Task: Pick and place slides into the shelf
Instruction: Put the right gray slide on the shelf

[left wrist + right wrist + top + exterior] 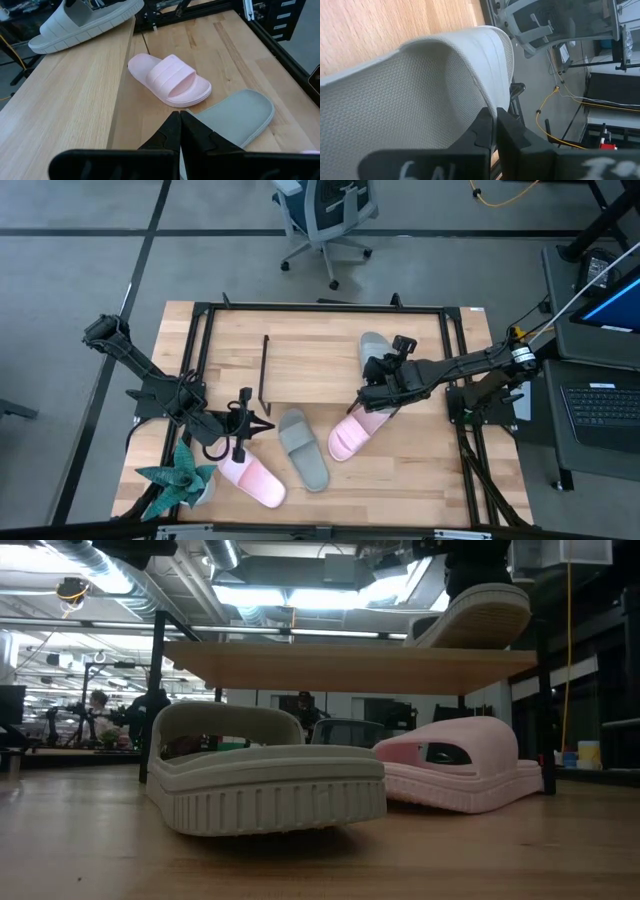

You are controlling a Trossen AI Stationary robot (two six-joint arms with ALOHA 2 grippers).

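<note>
Two slides lie on the table in the high view, a grey-green one (303, 448) and a pale pink one (355, 436), both soles down. A second pink slide (250, 478) rests near the table's near-left corner. The other grey-green slide (374, 352) is on top of the shelf (350, 668), where my right gripper (380, 385) is shut on it. My left gripper (240, 430) hovers shut over the near-left pink slide and touches nothing. Its wrist view shows the pink slide (170, 80) and grey-green slide (235, 117) ahead of it. My right gripper (494, 117) pinches the edge of the grey-green slide's wide strap (480, 90) between its two fingers. It comes slanting down from the table's right side. The slide (470, 615) sits tilted, its lower end on the shelf board and its other end raised.
A teal star-shaped plant (180, 480) stands at the near-left corner beside the left arm. The shelf's thin black end frame (265, 370) stands left of the middle. An office chair (325, 215) is beyond the far edge. A desk with a laptop (600, 405) is to the right.
</note>
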